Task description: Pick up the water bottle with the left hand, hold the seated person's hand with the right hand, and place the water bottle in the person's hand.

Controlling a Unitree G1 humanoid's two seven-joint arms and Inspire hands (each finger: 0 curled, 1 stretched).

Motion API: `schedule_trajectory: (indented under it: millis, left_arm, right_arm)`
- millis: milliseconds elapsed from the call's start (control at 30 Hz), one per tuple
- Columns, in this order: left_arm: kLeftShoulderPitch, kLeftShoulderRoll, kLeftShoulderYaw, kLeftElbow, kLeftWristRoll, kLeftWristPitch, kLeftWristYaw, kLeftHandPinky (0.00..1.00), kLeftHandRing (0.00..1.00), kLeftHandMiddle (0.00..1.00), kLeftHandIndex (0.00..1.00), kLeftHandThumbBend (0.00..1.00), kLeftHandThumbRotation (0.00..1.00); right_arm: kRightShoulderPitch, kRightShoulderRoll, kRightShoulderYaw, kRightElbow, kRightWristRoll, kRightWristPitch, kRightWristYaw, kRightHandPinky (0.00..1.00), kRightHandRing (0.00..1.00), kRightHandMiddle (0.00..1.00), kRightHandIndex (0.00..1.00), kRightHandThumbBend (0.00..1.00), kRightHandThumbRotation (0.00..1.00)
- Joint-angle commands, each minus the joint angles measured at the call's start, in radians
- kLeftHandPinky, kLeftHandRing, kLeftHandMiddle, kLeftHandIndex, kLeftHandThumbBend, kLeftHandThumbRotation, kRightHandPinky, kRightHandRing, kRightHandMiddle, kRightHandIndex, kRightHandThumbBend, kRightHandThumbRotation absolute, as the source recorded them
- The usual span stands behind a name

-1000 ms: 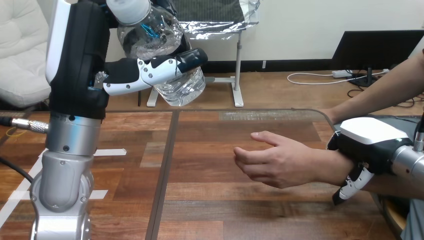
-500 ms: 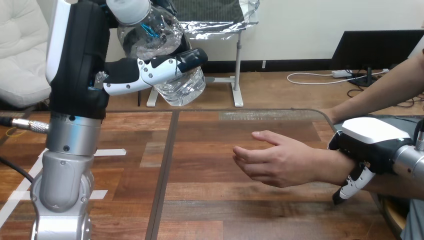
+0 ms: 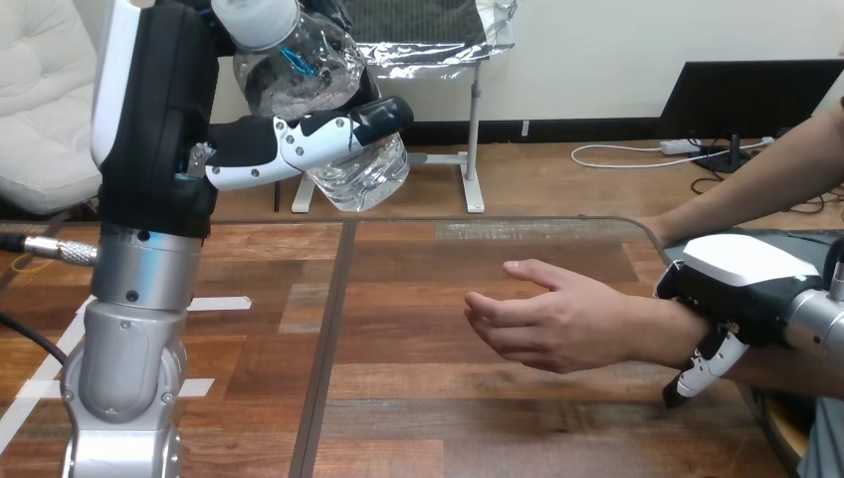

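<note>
My left hand (image 3: pixel 159 110) is raised high at the upper left, its fingers (image 3: pixel 328 127) curled round a clear water bottle (image 3: pixel 318 90) with a white cap. The bottle hangs tilted, well above the table and to the left of the person's hand. The person's hand (image 3: pixel 542 319) reaches in from the right, palm turned inward, fingers relaxed, just over the table. My right hand (image 3: pixel 741 284) sits on the person's wrist at the right edge, its fingers (image 3: pixel 702 368) curled down round the wrist's near side.
The wooden table (image 3: pixel 398 398) has a dark seam running down its middle. White tape strips (image 3: pixel 214 304) lie on it behind my left arm. The table's far edge runs behind the person's forearm.
None of note: the person's hand and my right hand have barely shifted, and the bottle stays raised in my left hand.
</note>
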Motion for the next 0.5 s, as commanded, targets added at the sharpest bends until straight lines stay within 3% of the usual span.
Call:
schedule_trajectory:
  millis: [0, 233, 467]
  left_arm:
    - [-0.042, -0.001, 0.012, 0.006, -0.002, -0.018, 0.016, 0.22, 0.29, 0.35, 0.37, 0.6, 0.0]
    - [-0.048, 0.0, 0.005, 0.021, -0.006, -0.001, 0.008, 0.22, 0.29, 0.35, 0.37, 0.58, 0.0]
    - [-0.069, 0.005, -0.006, 0.078, 0.014, 0.005, 0.006, 0.23, 0.29, 0.35, 0.37, 0.57, 0.0]
  right_arm:
    - [-0.019, 0.043, 0.004, 0.029, 0.012, -0.003, -0.01, 0.3, 0.34, 0.4, 0.42, 0.92, 0.17]
    - [-0.02, 0.044, 0.0, 0.016, 0.006, 0.009, -0.01, 0.27, 0.32, 0.39, 0.41, 0.9, 0.14]
    - [-0.027, 0.041, -0.017, 0.016, 0.023, -0.019, -0.032, 0.24, 0.3, 0.37, 0.39, 0.88, 0.1]
